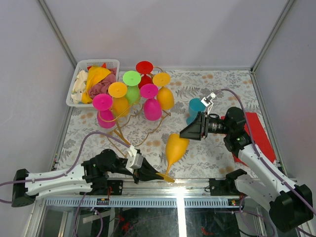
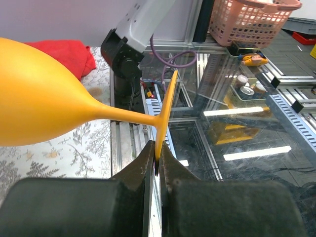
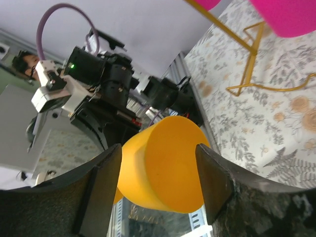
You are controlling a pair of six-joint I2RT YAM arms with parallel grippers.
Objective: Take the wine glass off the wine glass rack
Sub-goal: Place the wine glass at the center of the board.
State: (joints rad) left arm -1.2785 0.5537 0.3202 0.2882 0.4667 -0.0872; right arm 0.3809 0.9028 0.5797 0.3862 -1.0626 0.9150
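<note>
An orange wine glass (image 1: 176, 147) lies off the rack, tilted, over the table's near edge. My left gripper (image 1: 157, 174) is shut on the thin rim of its foot, which the left wrist view shows pinched between the fingertips (image 2: 157, 163), with the bowl (image 2: 44, 108) stretching to the left. My right gripper (image 1: 184, 134) is at the bowl's mouth. In the right wrist view its jaws (image 3: 158, 148) stand open on either side of the orange bowl (image 3: 168, 168). The gold wine glass rack (image 1: 121, 134) stands behind, with several pink, orange, green and red glasses hanging upside down.
A white basket (image 1: 98, 61) of cloths sits at the back left. A teal cup (image 1: 195, 107) stands behind my right gripper, and a red cloth (image 1: 256, 131) lies at the right. The rack's gold wire feet (image 3: 252, 54) rest on the flowered cloth.
</note>
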